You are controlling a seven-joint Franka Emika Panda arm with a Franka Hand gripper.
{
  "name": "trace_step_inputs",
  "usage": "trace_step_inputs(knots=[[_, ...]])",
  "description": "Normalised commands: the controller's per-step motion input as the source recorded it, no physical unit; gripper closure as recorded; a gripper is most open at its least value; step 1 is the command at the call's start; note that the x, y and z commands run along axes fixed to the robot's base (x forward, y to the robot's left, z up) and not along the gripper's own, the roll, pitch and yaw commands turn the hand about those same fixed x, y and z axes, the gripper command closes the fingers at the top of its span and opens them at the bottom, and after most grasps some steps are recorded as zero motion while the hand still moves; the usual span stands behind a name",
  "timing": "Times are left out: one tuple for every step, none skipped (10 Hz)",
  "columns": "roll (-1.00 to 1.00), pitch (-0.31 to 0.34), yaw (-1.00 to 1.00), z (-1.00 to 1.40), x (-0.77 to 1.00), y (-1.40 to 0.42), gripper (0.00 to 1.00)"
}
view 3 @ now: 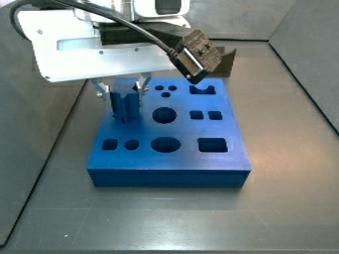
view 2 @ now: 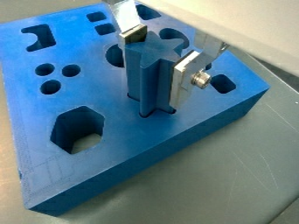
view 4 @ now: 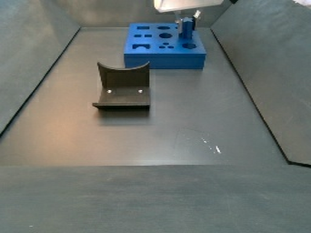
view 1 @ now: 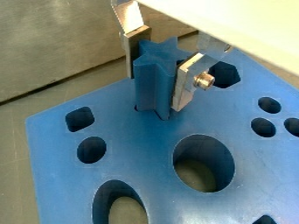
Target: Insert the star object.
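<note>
Gripper: the two-finger silver-plated gripper (view 2: 155, 54) stands over the wide flat blue block with shaped holes (view 2: 70, 179), jaws pinching the star object.
Star object: the tall, slim blue ridged peg (view 1: 156, 80) is upright between the fingers (view 1: 187, 83), its lower end in a hole in the block (depth cannot be told).
Block: toward 12 o'clock in a side view (view 4: 148, 50).
Dark grey curved piece: (view 4: 122, 87) well apart from the block, toward 7 o'clock of it.
</note>
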Motion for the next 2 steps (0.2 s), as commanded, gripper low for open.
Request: trace_step_inputs(knots=[[0.0, -0.467, 0.07, -0.33, -0.28, -0.07, 1.0], [0.0, 0.0, 0.0, 0.0, 0.0, 0.0, 1.0]])
